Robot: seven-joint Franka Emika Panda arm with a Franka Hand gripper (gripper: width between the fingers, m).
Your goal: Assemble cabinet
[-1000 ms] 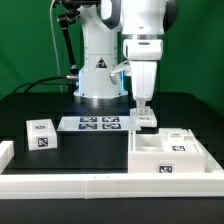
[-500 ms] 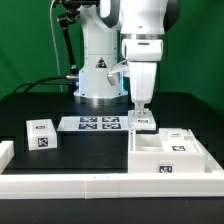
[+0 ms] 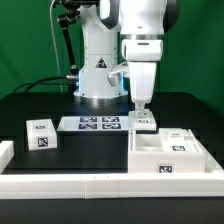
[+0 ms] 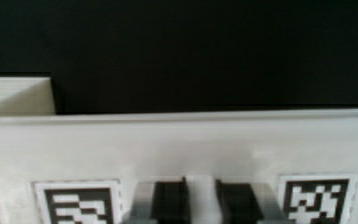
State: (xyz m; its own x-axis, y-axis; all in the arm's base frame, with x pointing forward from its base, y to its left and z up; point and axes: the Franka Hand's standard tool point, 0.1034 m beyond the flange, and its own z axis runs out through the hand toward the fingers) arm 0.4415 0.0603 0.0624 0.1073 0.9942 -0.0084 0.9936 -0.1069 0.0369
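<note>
The cabinet [image 3: 168, 152], the largest white box with tags, lies at the exterior view's right, near the front rail. A small white tagged block [image 3: 148, 121] sits just behind it. My gripper [image 3: 143, 108] points straight down on this block. In the wrist view the block [image 4: 194, 150] fills the lower half of the frame, with a tag on each side of my gripper [image 4: 190, 202]. The dark fingers [image 4: 165, 203] stand close together, with only a thin white strip of the block between them. Another small white tagged block [image 3: 40, 134] lies at the exterior view's left.
The marker board [image 3: 92, 124] lies flat between the two blocks, in front of the robot base. A long low white border rail [image 3: 100, 185] runs along the front, with a raised end [image 3: 5, 152] at the left. Another white piece [image 4: 16, 97] shows at the wrist view's edge.
My gripper has shifted slightly with the small block since a second ago. Nothing else has moved.
</note>
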